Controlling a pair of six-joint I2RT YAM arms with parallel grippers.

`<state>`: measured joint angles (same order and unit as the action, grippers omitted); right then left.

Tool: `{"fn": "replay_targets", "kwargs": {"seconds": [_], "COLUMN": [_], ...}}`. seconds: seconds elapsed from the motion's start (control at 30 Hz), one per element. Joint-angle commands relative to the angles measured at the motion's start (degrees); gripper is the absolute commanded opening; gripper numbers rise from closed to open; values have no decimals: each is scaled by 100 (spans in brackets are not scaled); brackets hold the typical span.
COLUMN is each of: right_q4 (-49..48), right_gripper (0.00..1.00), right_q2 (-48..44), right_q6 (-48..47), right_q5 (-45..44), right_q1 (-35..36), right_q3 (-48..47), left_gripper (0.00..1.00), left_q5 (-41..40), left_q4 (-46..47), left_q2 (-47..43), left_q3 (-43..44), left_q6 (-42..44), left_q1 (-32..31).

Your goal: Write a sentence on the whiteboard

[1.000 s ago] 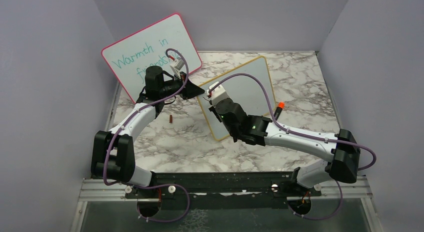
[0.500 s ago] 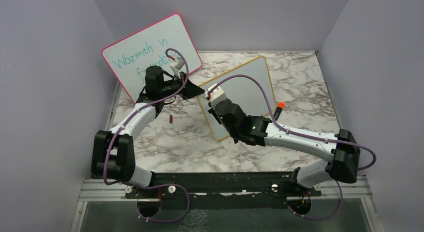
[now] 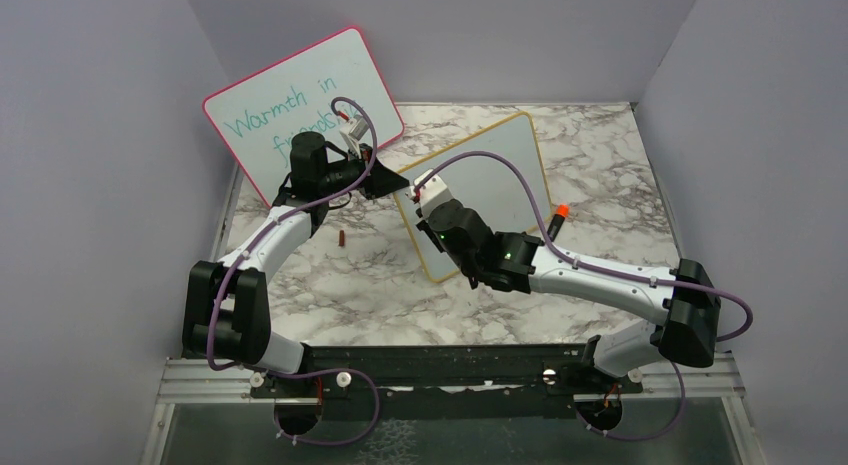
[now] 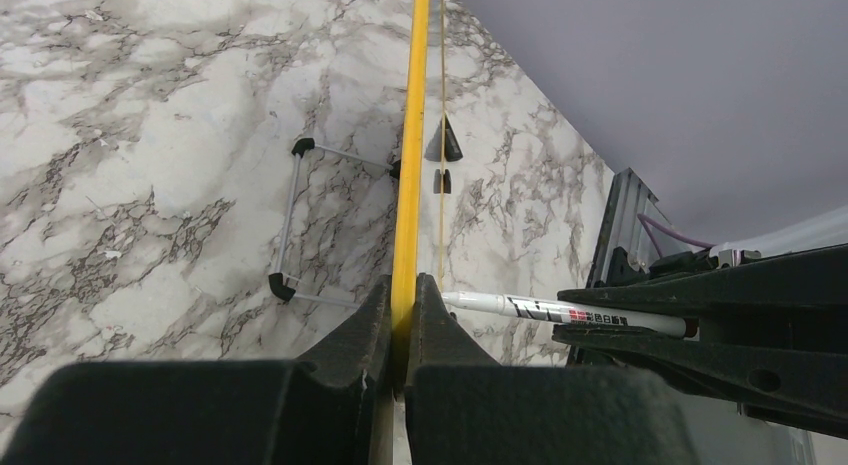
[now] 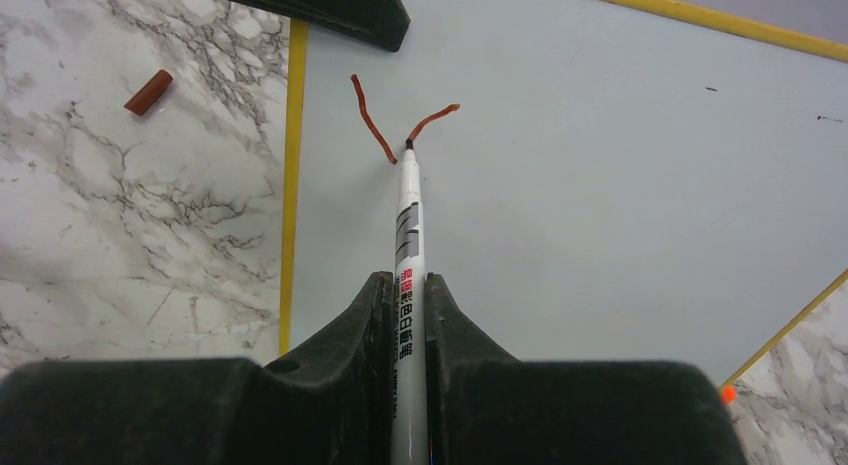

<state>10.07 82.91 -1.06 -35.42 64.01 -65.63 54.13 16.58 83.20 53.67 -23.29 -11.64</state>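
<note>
Centre of the overhead view, the yellow-framed whiteboard (image 3: 505,170) stands upright on the marble table (image 3: 610,150), just right of middle and angled toward the arms. The left gripper (image 4: 402,285) is clamped tight on the board's yellow edge, a finger on each face of the frame, steadying it from the upper-left side. Below that grip in the left wrist view, a thin wire stand (image 4: 290,220) with small black feet sits on the marble behind the board. Over to the right gripper (image 5: 405,280): its jaws are pinched narrow around a white marker (image 5: 408,210), which runs straight up the middle of the right wrist frame. The dark tip is touching the board's surface. Of the sentence (image 5: 372,120) there are only two red-brown strokes, meeting in a V right at the tip, near the board's upper-left corner. A small red-brown piece (image 5: 148,92) lies on the marble at upper left, apart from the board. Behind it all, upper left of the overhead view, a pink-framed board (image 3: 290,85) with teal writing leans back.
</note>
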Motion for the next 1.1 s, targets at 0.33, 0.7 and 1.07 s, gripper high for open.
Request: {"fn": "replay_targets", "kwargs": {"seconds": [0.33,0.7,1.07], "right_q4": [393,343,574], "right_gripper": [1,1,1], "right_q2": [-20,-43,-105], "right_q6": [88,307,406], "right_q5": [406,162,228], "right_q1": [-46,-46,-46], "right_q3": [-123,-70,2], "left_gripper": [0,0,0], "left_q5": [177,186,191], "left_q4": [-480,-480,-480], "left_q2": [248,250,258], "left_q3": [-52,-58,-58], "left_q6": [246,254,254], "left_q1": [-154,-154,-154]}}
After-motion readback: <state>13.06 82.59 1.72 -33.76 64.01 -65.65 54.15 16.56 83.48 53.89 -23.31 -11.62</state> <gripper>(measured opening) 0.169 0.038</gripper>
